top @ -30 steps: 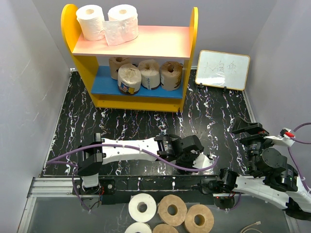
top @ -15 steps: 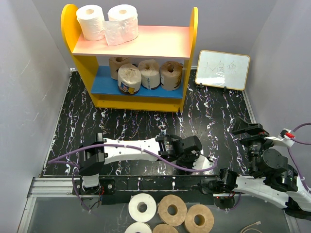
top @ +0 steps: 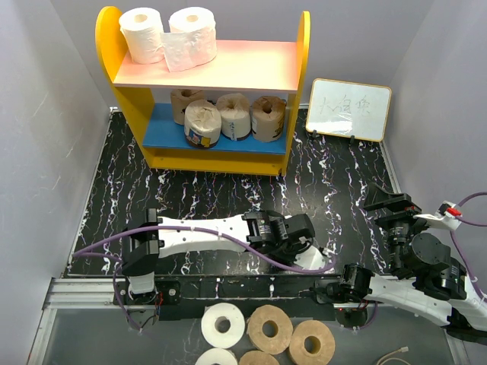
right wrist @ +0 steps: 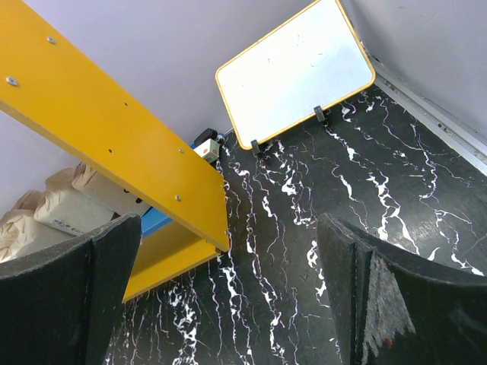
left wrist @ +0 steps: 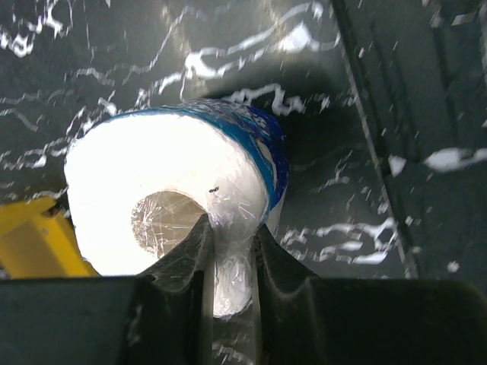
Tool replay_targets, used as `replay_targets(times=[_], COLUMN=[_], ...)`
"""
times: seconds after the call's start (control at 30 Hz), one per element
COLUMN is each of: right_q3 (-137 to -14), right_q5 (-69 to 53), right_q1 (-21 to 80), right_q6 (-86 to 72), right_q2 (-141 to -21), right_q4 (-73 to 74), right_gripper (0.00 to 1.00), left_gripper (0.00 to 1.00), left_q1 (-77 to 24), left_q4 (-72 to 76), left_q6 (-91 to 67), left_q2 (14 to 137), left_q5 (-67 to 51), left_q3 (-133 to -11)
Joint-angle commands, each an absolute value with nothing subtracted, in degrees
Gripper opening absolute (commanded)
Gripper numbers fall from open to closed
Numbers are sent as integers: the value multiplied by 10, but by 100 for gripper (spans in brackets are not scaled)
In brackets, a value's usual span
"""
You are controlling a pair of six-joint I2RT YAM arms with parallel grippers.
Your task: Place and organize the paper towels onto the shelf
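Left gripper (left wrist: 230,236) is clenched on the wrap of the blue-wrapped roll (left wrist: 163,179), low over the table (top: 228,190) by its near edge and well apart from the shelf (top: 251,65). Right gripper (right wrist: 228,296) is released, jaws wide.

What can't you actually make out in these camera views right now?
- Blue-wrapped roll: in the top view, mostly covered by the left gripper.
- Whiteboard writing: too small from above, washed out in the right wrist view.
- Back roll on the lower board of the shelf: largely behind the front rolls.
- Two rolls at the top view's bottom edge: cut off by the frame.
- Yellow object, left wrist view: cut off by the corner.
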State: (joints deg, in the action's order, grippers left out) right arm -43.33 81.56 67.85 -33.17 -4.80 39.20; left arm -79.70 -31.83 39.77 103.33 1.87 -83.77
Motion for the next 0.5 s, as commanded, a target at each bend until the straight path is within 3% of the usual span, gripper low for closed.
replay_targets(times=[0.0, 0.17, 0.47], right_q3=[-436, -436, -436], right_q5=[833, 833, 833], right_q1=[699, 702, 708], right_q6=[-340, -340, -340], right_q2=[-37, -37, -36], right_q4=[382, 383, 382], right_gripper=[98, 98, 98], left_gripper=[0, 0, 0], left_q1=[-797, -761, -717], left_q4=[-416, -529, -750], left_q6=[468, 503, 494], left_q2=[956, 918, 1011], left_q5=[128, 140, 121], left_q3=[-874, -950, -1292])
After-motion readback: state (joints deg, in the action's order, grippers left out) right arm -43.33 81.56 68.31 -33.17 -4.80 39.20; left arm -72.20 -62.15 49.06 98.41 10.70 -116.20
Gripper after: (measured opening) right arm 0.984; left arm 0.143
